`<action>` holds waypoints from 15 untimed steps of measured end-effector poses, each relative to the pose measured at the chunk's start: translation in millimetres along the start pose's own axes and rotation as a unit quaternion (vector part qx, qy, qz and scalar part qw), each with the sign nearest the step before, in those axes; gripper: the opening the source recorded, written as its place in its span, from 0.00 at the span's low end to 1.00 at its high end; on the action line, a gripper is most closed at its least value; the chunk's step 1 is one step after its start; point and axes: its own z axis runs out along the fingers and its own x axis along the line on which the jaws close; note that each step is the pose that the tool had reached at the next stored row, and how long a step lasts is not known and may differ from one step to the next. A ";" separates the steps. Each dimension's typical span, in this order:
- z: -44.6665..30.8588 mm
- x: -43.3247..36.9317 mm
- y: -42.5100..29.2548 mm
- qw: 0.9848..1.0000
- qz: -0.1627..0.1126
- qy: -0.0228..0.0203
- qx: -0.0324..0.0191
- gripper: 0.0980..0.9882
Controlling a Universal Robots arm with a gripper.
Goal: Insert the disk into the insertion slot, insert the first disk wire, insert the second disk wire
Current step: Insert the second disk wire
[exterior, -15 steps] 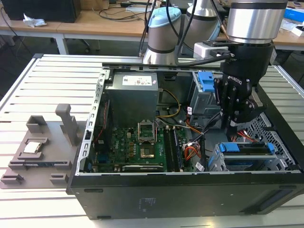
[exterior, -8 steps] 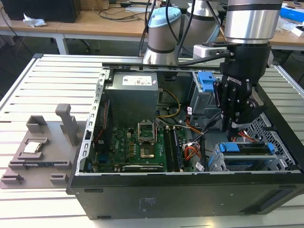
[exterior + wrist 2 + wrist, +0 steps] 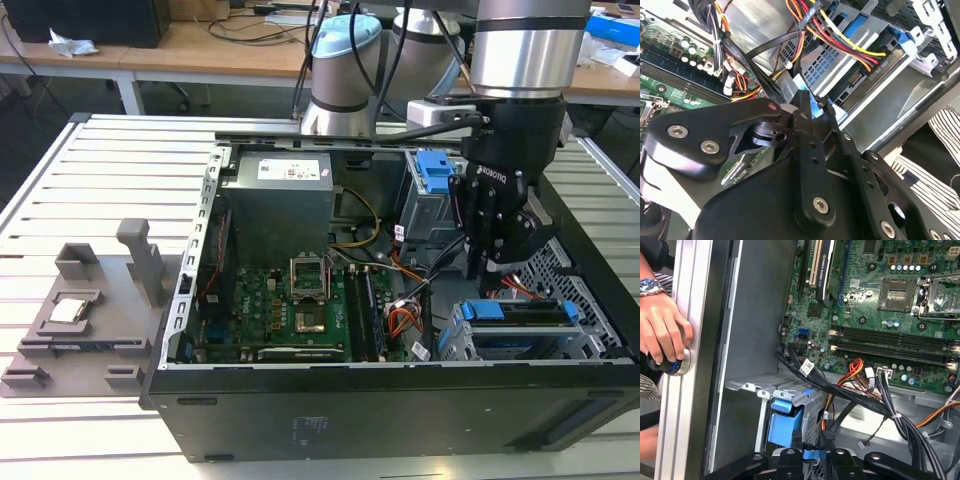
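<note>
The disk, grey in its bright blue caddy, lies inside the insertion slot, a perforated grey cage at the case's front corner on the exterior view's right. My gripper hangs just behind that cage, over the loose cables. In both wrist views the gripper is part open, with a light blue tab of the caddy beyond its fingertips. A black plug with red, yellow and black wires sits against the disk's rear edge. The blue caddy lies just ahead of the fingers.
Motherboard and grey power supply fill the case's other half. Black and coloured cable bundles cross near the cage. A grey fixture lies on the slatted table. A person's hand rests on a round button outside the case wall.
</note>
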 end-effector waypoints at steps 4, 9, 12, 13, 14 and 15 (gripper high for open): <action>0.1 0.0 0.0 1.000 0.000 0.000 0.000 0.19; 0.1 0.0 0.0 1.000 0.000 0.000 0.000 0.12; -3.5 1.4 0.0 1.000 0.000 0.000 0.000 0.12; -9.9 4.0 0.0 1.000 0.000 0.000 0.000 0.12; -11.8 4.8 -0.1 1.000 0.000 0.000 0.000 0.12; -12.3 5.5 -0.2 1.000 0.000 -0.001 0.000 0.12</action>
